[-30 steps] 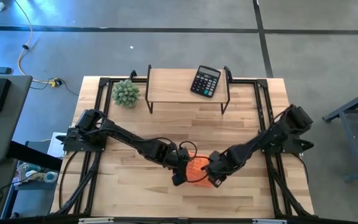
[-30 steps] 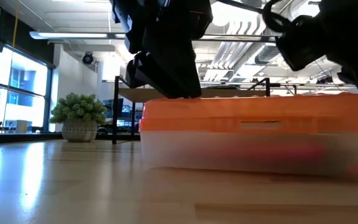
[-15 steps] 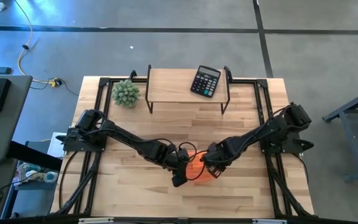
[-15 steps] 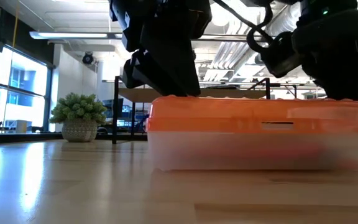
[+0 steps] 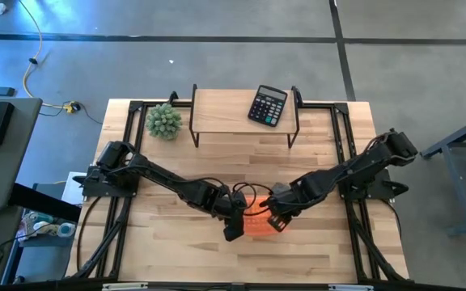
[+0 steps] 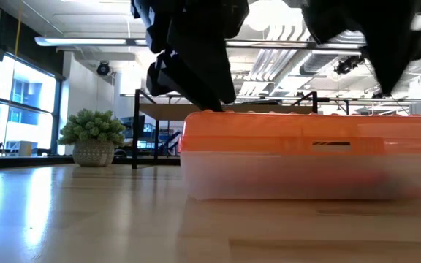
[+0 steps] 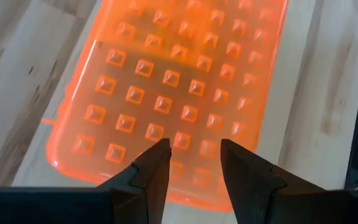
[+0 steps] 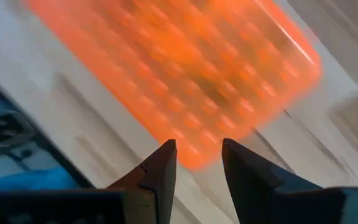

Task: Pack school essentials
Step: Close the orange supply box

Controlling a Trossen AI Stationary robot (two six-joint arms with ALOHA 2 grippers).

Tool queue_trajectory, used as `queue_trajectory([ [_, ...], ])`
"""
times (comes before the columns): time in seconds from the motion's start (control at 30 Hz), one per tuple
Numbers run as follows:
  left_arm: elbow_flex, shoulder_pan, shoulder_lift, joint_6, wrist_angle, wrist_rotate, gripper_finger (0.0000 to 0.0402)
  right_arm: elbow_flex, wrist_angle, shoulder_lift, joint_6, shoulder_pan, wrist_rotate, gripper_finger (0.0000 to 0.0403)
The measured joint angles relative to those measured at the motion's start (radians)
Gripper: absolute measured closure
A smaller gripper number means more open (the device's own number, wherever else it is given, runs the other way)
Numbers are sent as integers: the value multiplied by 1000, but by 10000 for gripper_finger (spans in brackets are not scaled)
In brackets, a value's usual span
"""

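Observation:
A clear plastic box with an orange studded lid [image 5: 256,223] [image 6: 305,131] lies flat on the table's middle. The school essentials show only as a reddish blur through its wall [image 6: 357,177]. My left gripper [image 5: 235,229] [image 7: 194,152] is narrowly open, slanting down over the lid's left end. My right gripper [image 5: 272,220] [image 8: 197,152] is open and hangs above the lid's right part [image 8: 185,68], clear of it in the low view [image 6: 375,44]. My left gripper comes from above, slanting down from the table's left. Its fingertips [image 6: 212,107] meet the top of the lid near its left end [image 7: 179,134]. The fingers stay slightly apart and pinch nothing. The box lies flat on the table.
A black calculator [image 5: 267,105] lies on the raised wooden shelf [image 5: 225,109] at the far edge. The spiky green plant [image 5: 163,120] [image 6: 92,135] stands at the far left. Bare wood lies in front of the box [image 6: 123,219].
The box has slid a little toward the table's right, staying flat with its lid shut. My right gripper moved toward the far edge over the lid's right end, then rose clear of it. My left gripper stayed on the lid's left end.

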Motion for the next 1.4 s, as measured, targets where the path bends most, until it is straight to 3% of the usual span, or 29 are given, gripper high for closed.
queue_trajectory([
  [0.2, -1, -1, -4, 1, 0, -16, 268, 2, 145, 13, -61, -3, 35, 281],
  [1.1, -52, 3, -1, 16, 10, -56, 269, 5, 143, 159, -101, -35, 6, 281],
  [1.4, -52, 9, 0, 18, 10, -31, 296, 4, 113, 165, -108, -41, 0, 281],
])
